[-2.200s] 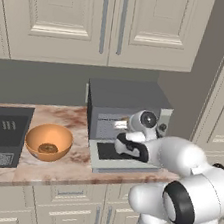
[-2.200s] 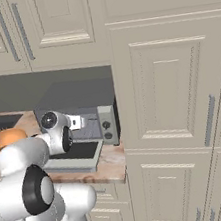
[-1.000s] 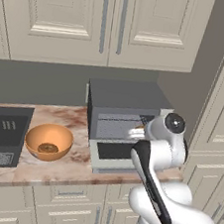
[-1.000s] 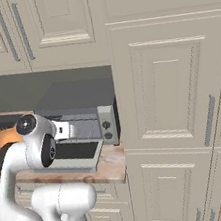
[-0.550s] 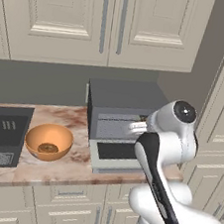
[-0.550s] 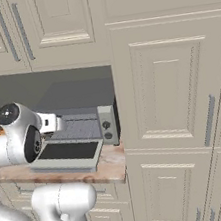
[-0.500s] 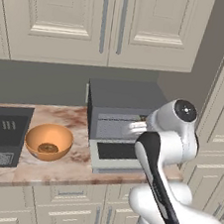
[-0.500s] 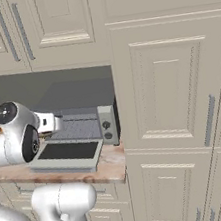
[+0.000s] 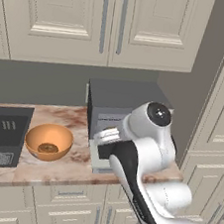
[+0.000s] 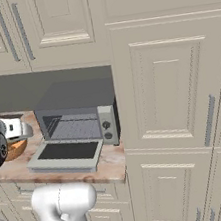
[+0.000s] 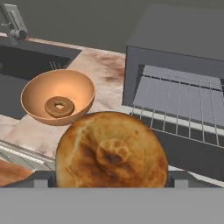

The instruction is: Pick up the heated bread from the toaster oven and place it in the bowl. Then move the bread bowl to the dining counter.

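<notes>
Golden-brown rounded bread [image 11: 111, 150] sits in our claw [image 11: 111, 181], jaws wide around it; the smooth orange bowl [image 11: 30, 101] at ten o'clock already holds a ring, so we might drop it short.

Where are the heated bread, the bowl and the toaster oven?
heated bread [image 11: 111, 151], hand view, middle of its browned crust.
bowl [image 9: 40, 135], left base view, inner wall.
toaster oven [image 10: 82, 97], right base view, grey top panel.
</notes>
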You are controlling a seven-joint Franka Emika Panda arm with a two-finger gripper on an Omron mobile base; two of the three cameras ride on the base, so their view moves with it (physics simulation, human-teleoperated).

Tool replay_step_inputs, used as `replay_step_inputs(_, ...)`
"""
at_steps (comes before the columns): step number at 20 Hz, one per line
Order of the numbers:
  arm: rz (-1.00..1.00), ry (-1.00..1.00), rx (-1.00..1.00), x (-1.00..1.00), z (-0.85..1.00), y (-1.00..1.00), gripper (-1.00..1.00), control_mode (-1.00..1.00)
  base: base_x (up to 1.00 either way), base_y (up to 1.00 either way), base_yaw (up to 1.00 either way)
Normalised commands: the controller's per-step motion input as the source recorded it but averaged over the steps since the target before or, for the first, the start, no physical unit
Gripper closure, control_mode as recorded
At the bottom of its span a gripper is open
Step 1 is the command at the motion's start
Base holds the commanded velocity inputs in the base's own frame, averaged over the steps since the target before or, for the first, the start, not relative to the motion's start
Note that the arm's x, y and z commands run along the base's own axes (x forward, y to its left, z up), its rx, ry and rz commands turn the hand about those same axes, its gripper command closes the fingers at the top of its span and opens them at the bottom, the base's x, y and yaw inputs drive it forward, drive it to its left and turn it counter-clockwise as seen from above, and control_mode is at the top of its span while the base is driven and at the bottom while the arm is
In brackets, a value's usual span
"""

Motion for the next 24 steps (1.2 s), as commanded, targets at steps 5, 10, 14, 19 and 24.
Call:
replay_step_inputs(5, 0.01, 0.01, 0.00, 0.18, -0.01, 1.00, 1.00, -1.00, 0.00, 0.00, 0.00)
replay_step_inputs(10, 0.00, 0.19, -0.03, 0.78, -0.18, 1.00, 1.00, -1.00, 0.00, 0.00, 0.00)
replay_step_inputs(14, 0.00, 0.21, -0.05, 0.66, -0.32, 0.82, 1.00, -1.00, 0.00, 0.00, 0.00)
replay_step_inputs(19, 0.06, 0.14, -0.06, 0.26, -0.35, 0.26, 1.00, -1.00, 0.00, 0.00, 0.00)
replay_step_inputs(24, 0.03, 0.09, -0.05, 0.44, -0.64, 0.14, 1.00, -1.00, 0.00, 0.00, 0.00)
